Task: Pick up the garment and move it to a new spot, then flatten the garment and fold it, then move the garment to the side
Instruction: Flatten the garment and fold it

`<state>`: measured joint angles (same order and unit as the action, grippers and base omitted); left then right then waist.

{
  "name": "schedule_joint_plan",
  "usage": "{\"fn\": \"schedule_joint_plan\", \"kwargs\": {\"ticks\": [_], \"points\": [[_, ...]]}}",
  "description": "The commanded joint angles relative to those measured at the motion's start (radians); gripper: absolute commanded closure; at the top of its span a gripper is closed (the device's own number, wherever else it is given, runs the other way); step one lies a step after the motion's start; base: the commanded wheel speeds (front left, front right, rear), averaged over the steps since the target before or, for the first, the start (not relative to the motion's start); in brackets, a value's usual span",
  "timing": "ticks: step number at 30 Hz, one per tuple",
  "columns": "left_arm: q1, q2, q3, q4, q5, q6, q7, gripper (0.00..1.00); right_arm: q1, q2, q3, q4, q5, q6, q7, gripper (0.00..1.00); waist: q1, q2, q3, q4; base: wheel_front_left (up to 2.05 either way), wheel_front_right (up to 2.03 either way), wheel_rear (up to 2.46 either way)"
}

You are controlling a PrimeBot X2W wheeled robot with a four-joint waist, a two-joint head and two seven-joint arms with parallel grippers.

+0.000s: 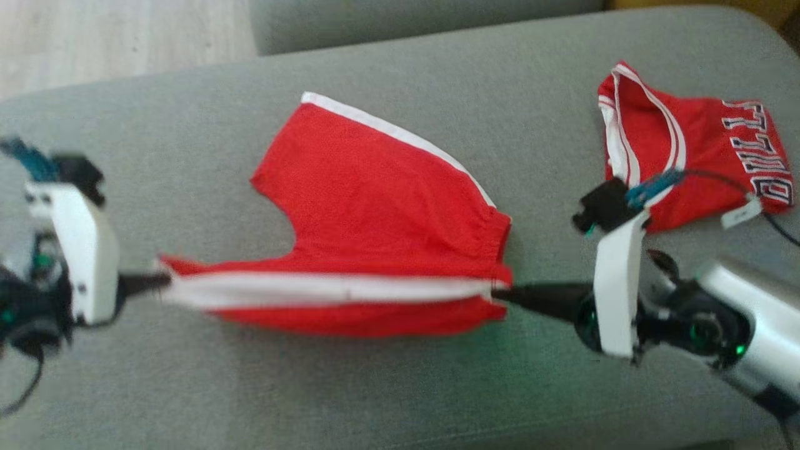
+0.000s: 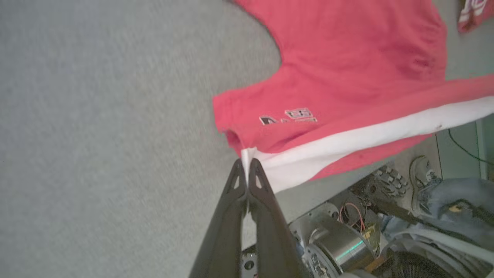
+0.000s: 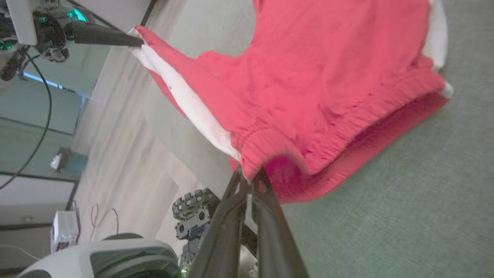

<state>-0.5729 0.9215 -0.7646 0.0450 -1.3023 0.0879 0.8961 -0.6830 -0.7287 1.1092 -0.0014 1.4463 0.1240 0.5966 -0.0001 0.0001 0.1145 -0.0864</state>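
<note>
Holding the red shorts (image 1: 375,200) taut, I am clamping the leg hem (image 2: 228,129) in my left gripper (image 1: 164,281) and the waistband (image 3: 328,131) in my right gripper (image 1: 500,291)

Black block letters (image 1: 757,156) edged in white run sideways across the red jersey (image 1: 662,137) to my far right; blurred, they look like "BULLS", but I cannot be sure. The small emblem (image 2: 297,115) on the red shorts (image 2: 347,65) and the white tag (image 1: 741,214) on my right arm's cable are both too blurred to read.
</note>
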Motion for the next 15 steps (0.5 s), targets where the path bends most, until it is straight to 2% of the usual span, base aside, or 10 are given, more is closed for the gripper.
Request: {"fn": "schedule_joint_plan", "kwargs": {"ticks": [1, 7, 15], "points": [[-0.093, 0.041, 0.075, -0.004, 0.007, 0.002, 0.002, 1.0, -0.008, -0.007, -0.035, -0.007, 0.022, 0.007, -0.013, 1.0, 0.0001, -0.0001, 0.032, -0.025, 0.0, 0.0, 0.0], [-0.249, -0.006, 0.085, 0.083, 0.062, -0.017, 0.023, 1.0, -0.054, 0.025, -0.133, 0.05, 0.091, 0.007, -0.056, 1.0, 0.0001, -0.0001, 0.115, -0.07, 0.0, 0.0, 0.0], [-0.431, -0.11, 0.086, 0.225, 0.152, -0.05, -0.033, 1.0, -0.107, 0.095, -0.184, 0.096, 0.088, 0.007, -0.122, 1.0, 0.0001, -0.0001, 0.217, -0.127, 0.0, 0.0, 0.0]]}}
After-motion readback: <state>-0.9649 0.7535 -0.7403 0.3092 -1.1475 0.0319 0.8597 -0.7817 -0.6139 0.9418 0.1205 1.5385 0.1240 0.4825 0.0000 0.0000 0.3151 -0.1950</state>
